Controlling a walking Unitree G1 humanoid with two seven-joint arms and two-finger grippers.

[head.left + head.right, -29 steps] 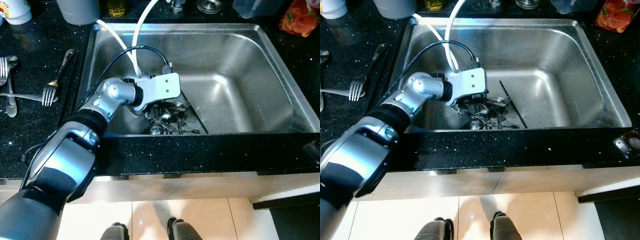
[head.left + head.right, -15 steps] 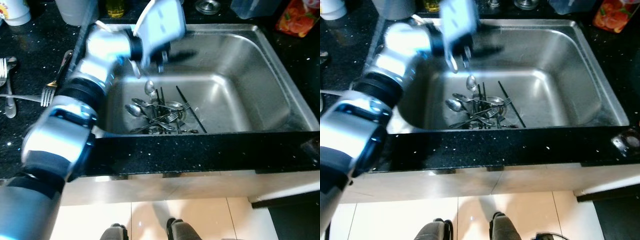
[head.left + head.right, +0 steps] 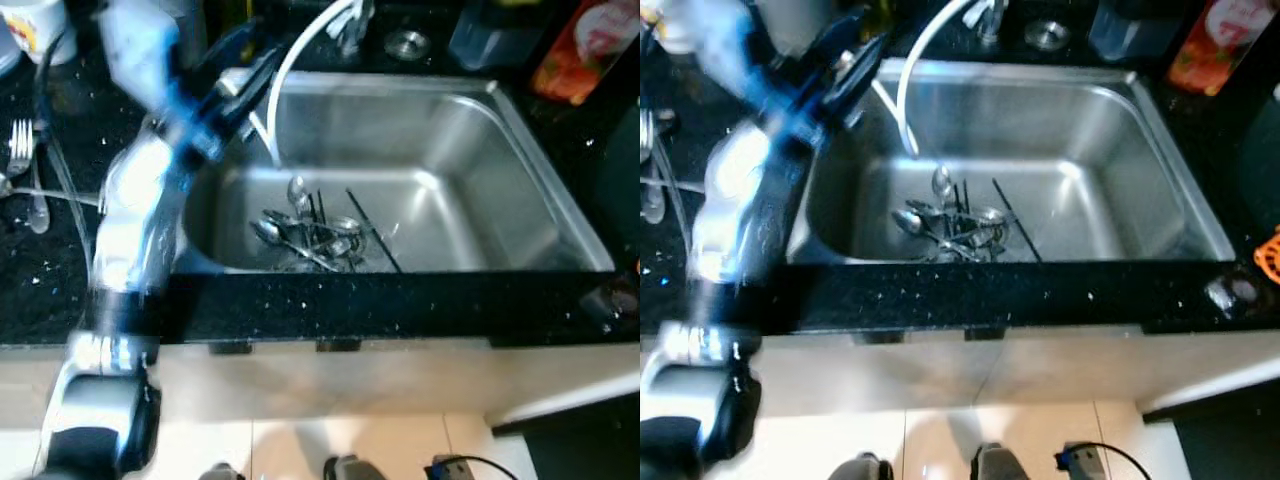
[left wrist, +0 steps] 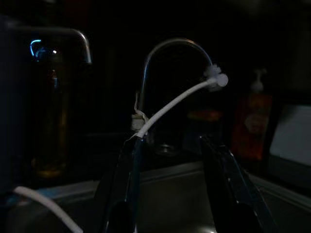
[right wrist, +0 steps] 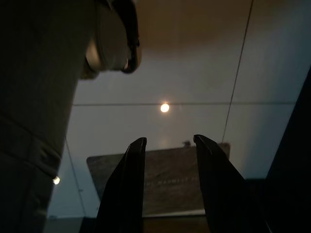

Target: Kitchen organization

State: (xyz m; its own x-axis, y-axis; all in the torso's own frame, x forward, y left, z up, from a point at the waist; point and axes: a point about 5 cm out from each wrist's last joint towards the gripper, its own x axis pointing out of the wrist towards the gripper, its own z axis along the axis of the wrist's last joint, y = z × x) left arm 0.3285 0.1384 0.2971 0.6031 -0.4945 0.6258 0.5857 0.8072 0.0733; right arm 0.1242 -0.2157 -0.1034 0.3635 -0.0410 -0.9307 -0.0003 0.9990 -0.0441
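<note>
A tangle of spoons and forks (image 3: 310,235) lies at the bottom of the steel sink (image 3: 545,180), with a black chopstick (image 3: 372,228) beside it. My left arm is raised and blurred over the sink's back left corner. My left gripper (image 3: 240,75) hangs there, above the rim and well apart from the cutlery pile. In the left wrist view my left gripper (image 4: 170,145) is open with nothing between its fingers and faces the curved tap (image 4: 170,48). My right gripper (image 5: 168,141) hangs open over the tiled floor.
A white hose (image 3: 290,60) runs from the tap into the sink. Forks (image 3: 20,150) and a spoon (image 3: 37,208) lie on the black counter to the left. A cup (image 3: 35,25), an orange bottle (image 3: 570,55) and a clear container (image 3: 480,30) stand behind the sink.
My left arm has lifted out of the sink, away from the cutlery pile, and swung up and left to the back left corner. The camera has shifted a little.
</note>
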